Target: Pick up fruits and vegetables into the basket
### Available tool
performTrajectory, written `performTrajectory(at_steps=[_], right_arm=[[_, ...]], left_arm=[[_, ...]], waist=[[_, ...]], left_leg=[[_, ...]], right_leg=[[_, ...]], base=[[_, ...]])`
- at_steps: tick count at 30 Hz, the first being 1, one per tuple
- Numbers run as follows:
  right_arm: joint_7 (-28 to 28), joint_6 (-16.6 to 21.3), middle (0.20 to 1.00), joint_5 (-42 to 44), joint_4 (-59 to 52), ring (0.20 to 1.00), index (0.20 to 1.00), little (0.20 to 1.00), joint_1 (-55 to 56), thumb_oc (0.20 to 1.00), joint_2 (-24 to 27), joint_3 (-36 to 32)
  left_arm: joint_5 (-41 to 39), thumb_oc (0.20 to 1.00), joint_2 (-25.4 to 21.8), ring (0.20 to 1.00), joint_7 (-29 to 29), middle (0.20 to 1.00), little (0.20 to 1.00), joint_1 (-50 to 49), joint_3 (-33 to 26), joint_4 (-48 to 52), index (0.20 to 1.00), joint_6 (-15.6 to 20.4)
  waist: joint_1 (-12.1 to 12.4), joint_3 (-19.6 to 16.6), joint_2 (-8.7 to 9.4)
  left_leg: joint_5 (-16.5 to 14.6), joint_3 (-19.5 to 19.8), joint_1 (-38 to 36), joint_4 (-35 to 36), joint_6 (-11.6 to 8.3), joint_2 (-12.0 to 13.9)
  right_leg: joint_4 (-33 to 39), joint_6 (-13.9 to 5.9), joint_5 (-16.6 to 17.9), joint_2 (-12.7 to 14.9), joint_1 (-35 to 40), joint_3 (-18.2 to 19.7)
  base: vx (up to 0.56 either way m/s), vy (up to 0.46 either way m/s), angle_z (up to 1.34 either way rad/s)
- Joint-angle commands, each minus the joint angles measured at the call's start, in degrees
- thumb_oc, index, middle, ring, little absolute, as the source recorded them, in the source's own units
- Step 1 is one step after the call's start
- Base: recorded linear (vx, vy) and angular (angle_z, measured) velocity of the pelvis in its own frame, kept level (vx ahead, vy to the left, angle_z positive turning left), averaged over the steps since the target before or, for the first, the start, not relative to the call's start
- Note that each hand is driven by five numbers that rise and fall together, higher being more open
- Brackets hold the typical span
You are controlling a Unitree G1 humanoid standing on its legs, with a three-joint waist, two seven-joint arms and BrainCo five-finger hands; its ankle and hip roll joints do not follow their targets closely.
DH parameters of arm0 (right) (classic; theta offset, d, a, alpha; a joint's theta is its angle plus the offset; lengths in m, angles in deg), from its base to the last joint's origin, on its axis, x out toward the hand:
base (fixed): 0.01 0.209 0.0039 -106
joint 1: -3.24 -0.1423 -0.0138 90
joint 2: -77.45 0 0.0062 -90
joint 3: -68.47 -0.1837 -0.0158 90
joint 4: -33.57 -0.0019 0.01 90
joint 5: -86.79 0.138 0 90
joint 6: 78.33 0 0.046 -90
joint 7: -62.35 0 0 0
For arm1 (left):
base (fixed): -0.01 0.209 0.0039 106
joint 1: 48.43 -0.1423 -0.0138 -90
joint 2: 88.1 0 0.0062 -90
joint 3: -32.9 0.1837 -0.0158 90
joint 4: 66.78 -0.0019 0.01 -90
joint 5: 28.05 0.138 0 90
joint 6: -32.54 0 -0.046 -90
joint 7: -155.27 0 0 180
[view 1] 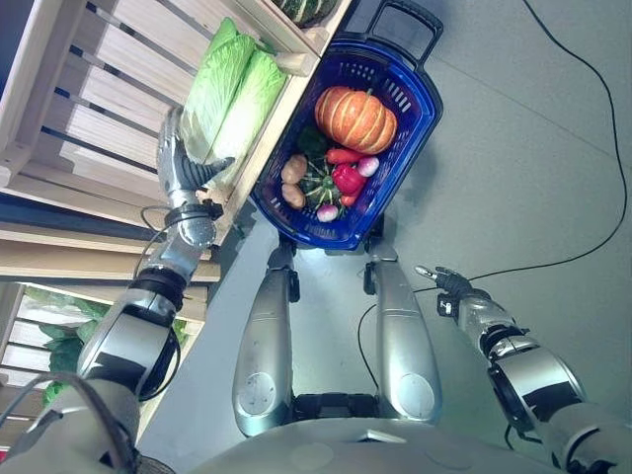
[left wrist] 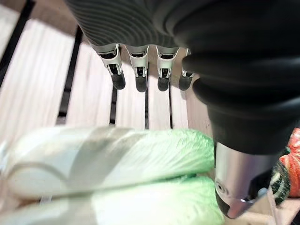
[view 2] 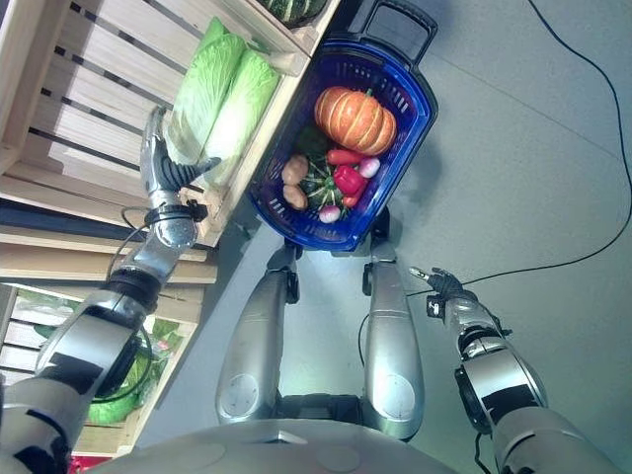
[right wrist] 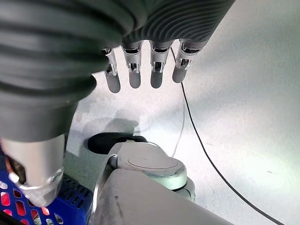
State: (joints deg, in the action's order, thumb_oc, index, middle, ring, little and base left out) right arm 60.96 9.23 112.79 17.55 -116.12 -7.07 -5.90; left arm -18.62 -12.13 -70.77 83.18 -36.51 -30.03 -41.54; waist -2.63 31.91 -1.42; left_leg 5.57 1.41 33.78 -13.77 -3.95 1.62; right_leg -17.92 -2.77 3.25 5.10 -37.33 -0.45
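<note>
- The robot's left hand point(view 1: 178, 163) reaches into a slatted pale-wood crate point(view 1: 89, 109), its silver, dark-tipped fingers point(left wrist: 138, 75) straight and spread, holding nothing — poised at the stalk end of two napa cabbages point(view 1: 229, 89).
- The cabbages lie side by side on the wooden slats, long and smooth, white at the ribs and shading to crinkled pale green leaf.
- Just beside the crate stands a blue plastic basket point(view 1: 415, 118) with perforated walls and a black handle point(view 1: 403, 22).
- Inside it: a ribbed orange pumpkin point(view 1: 355, 118), a glossy red pepper point(view 1: 348, 179), two brown potatoes point(view 1: 293, 168), a striped dark-green squash point(view 1: 319, 185) and small pink radishes point(view 1: 368, 166).
- The right hand point(view 1: 446, 280) hangs low over the grey floor point(view 1: 533, 148) — fingers relaxed and open, empty, well apart from the basket.
</note>
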Motion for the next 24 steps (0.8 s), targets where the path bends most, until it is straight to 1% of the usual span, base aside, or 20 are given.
performTrajectory(at_steps=[1,4,8,10,11,12,13,14,21,24], right_arm=[[-0.1,-0.3,1.000,2.2,-0.6,1.000,1.000,1.000,1.9,1.000,0.7,2.4],[-0.1,-0.4,1.000,2.4,-0.7,1.000,1.000,1.000,1.4,1.000,0.6,3.1],[0.2,-0.4,1.000,2.5,-0.2,1.000,1.000,1.000,1.0,1.000,0.5,3.6],[0.3,-0.5,1.000,2.6,-0.2,1.000,1.000,1.000,0.7,1.000,0.6,3.9],[0.3,-0.5,1.000,2.6,-0.2,1.000,1.000,1.000,0.6,1.000,0.6,4.0],[0.5,-0.6,1.000,2.7,-0.1,1.000,1.000,1.000,0.3,1.000,0.7,4.2],[0.5,-0.7,1.000,2.7,-0.1,1.000,1.000,1.000,0.2,1.000,0.6,4.3],[0.4,-0.7,1.000,2.7,-0.2,1.000,1.000,1.000,0.1,1.000,0.6,4.5],[0.8,-1.6,1.000,2.6,0.0,1.000,1.000,1.000,-1.7,1.000,0.9,5.4],[0.8,-1.8,1.000,2.5,0.0,1.000,1.000,1.000,-2.1,1.000,1.0,5.5]], left_arm=[[3.3,1.000,-4.3,1.000,-3.7,1.000,1.000,2.5,-0.6,-4.3,1.000,-2.3],[3.3,1.000,-5.0,1.000,-4.3,1.000,1.000,5.1,0.0,-7.5,1.000,-3.9],[3.2,1.000,-5.6,1.000,-4.7,1.000,1.000,7.0,0.2,-11.0,1.000,-5.1],[2.5,1.000,-5.7,1.000,-4.3,1.000,1.000,8.2,0.5,-12.5,1.000,-6.6],[2.4,1.000,-5.7,1.000,-4.3,1.000,1.000,8.3,0.6,-12.6,1.000,-6.7],[2.1,1.000,-5.6,1.000,-3.8,1.000,1.000,9.0,0.7,-13.5,1.000,-7.8],[1.3,1.000,-5.6,1.000,-2.7,1.000,1.000,9.6,0.9,-14.5,1.000,-8.6],[1.0,1.000,-5.6,1.000,-2.4,1.000,1.000,9.8,0.9,-15.0,1.000,-8.5],[-1.4,1.000,-4.8,1.000,6.1,1.000,1.000,12.4,2.6,-19.0,1.000,-10.5],[-2.3,1.000,-4.5,1.000,7.5,1.000,1.000,12.9,3.0,-19.5,1.000,-11.4]], waist=[[-0.3,-2.1,1.83],[-0.9,-2.1,2.29],[-1.3,-2.1,2.53],[-1.5,-2.1,2.66],[-1.5,-2.1,2.67],[-1.6,-2.1,2.73],[-1.7,-2.1,2.78],[-1.8,-2.1,2.81],[-2.5,-2.1,2.92],[-2.6,-2.1,2.92]], left_leg=[[-6.1,-1.0,3.3,-6.9,1.35,-2.3],[-6.1,-1.2,3.5,-7.0,1.16,-2.1],[-6.1,-1.1,3.5,-6.9,0.99,-2.1],[-6.0,-1.2,3.8,-7.0,0.89,-2.0],[-6.0,-1.2,3.9,-7.0,0.88,-2.0],[-6.3,-1.2,4.0,-7.4,0.84,-2.0],[-6.3,-1.2,4.2,-7.6,0.82,-2.0],[-6.3,-1.2,4.2,-7.6,0.79,-2.0],[-5.9,-1.2,5.2,-7.6,0.70,-2.0],[-6.2,-1.3,5.3,-7.8,0.72,-2.0]], right_leg=[[-3.9,0.31,-4.6,-2.4,0.2,-0.4],[-3.9,0.40,-4.7,-2.6,0.0,-0.2],[-3.9,0.56,-4.8,-2.8,-0.1,-0.2],[-4.0,0.67,-4.9,-3.0,-0.3,-0.2],[-4.0,0.68,-4.9,-3.0,-0.3,-0.2],[-4.4,0.75,-5.3,-3.1,-0.5,-0.2],[-4.6,0.78,-5.4,-3.1,-0.6,-0.3],[-4.7,0.79,-5.4,-3.1,-0.7,-0.2],[-4.7,0.84,-5.2,-3.4,-1.8,-0.1],[-5.0,0.82,-5.5,-3.5,-1.9,0.0]], base=[[0.00,0.000,0.00],[0.00,0.000,0.00],[0.00,0.000,0.00],[0.01,0.000,-0.02],[0.00,0.000,0.00],[0.00,0.000,0.00],[0.04,0.004,-0.02],[0.03,0.007,-0.02],[0.02,0.014,-0.05],[0.00,0.005,-0.01]])
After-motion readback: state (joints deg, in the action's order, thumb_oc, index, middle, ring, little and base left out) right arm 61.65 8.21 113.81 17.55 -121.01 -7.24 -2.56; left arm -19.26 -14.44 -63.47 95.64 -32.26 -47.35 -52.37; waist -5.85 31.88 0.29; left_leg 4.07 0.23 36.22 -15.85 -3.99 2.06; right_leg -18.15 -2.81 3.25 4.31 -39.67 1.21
